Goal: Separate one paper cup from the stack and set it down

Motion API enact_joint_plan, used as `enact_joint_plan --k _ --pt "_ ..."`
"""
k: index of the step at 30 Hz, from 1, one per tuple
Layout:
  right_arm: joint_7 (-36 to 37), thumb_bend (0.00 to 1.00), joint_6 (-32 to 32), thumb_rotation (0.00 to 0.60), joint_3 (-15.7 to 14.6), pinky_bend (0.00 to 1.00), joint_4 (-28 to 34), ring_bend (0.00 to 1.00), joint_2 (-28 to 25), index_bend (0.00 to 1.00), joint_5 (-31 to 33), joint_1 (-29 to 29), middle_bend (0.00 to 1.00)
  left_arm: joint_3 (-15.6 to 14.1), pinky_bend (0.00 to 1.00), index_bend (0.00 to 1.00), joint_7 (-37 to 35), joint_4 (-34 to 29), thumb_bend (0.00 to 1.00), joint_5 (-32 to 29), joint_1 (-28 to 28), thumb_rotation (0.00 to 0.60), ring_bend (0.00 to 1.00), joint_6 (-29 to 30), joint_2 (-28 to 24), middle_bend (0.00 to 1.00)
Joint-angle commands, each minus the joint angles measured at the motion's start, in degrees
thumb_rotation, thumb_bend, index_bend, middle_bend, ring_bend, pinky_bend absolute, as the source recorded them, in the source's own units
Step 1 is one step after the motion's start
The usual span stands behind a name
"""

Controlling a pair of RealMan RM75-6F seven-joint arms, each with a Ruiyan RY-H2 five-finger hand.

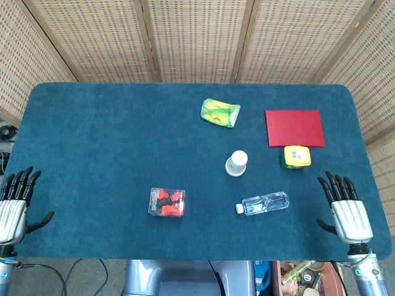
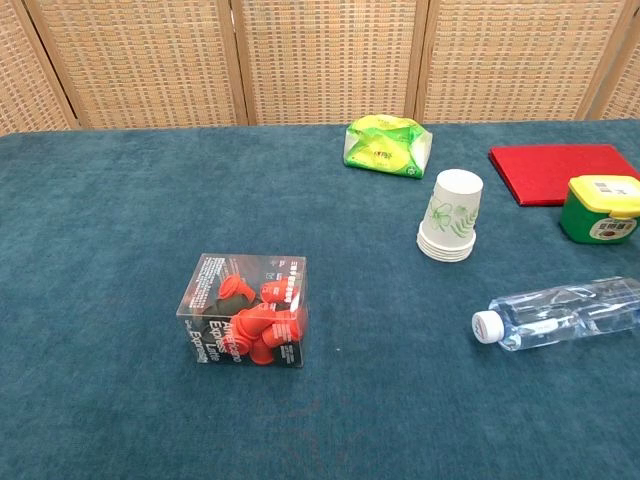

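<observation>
The stack of paper cups [image 2: 451,217] stands upside down on the blue desk [image 1: 92,135], near the water bottle [image 1: 265,203] and the yellow-lidded tub [image 1: 296,156]. The left robot hand [image 1: 15,206] and right robot hand [image 1: 349,213] wait at the desk's near corners, fingers spread, holding nothing. A reach could bump the bottle and roll it. The middle has more room

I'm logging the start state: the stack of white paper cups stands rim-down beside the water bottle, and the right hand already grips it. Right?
Not quite. The stack of white paper cups with a leaf print does stand rim-down near the clear plastic water bottle, but the right hand grips nothing; the head view shows it open at the table's edge, apart from the stack.
</observation>
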State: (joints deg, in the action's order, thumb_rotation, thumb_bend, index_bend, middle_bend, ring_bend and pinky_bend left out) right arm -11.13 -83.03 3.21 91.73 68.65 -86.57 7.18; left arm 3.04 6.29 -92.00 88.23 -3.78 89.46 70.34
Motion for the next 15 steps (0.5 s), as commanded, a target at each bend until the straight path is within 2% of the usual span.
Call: enact_joint_plan --k 1,15 --pt "0.4 0.1 -0.4 0.6 0.1 0.02 0.1 0.0 -0.2 0.09 -0.1 -0.2 0.0 -0.2 0.0 0.0 0.0 -0.2 0.21 0.1 -0.2 0.6 0.0 -0.5 0.1 0.0" --pt "0.6 0.1 -1.1 0.6 -0.2 0.02 0.7 0.0 -0.6 0.09 -0.8 -0.6 0.0 -0.4 0.0 0.0 -0.1 -1.3 0.21 -0.6 -0.4 0.6 0.0 -1.5 -0.8 0.0"
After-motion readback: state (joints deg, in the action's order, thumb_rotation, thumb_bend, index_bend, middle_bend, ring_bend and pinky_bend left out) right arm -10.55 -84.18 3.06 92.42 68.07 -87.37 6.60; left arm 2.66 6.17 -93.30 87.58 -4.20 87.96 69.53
